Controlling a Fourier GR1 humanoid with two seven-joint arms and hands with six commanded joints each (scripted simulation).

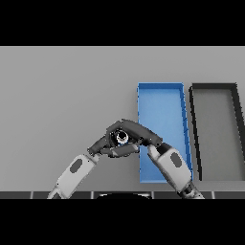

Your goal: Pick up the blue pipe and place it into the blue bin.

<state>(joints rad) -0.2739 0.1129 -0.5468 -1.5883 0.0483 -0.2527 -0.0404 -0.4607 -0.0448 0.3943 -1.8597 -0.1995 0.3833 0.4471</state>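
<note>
Both dark hands met just left of the shallow rectangular blue bin on the grey surface. The right hand and left hand curled together round a small blue pipe, barely visible between their fingers. A black rectangular bin stood just beside the blue one.

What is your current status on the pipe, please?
Left hand and right hand fingers closed around blue pipe. Just left of blue bin. Path clear.
</note>
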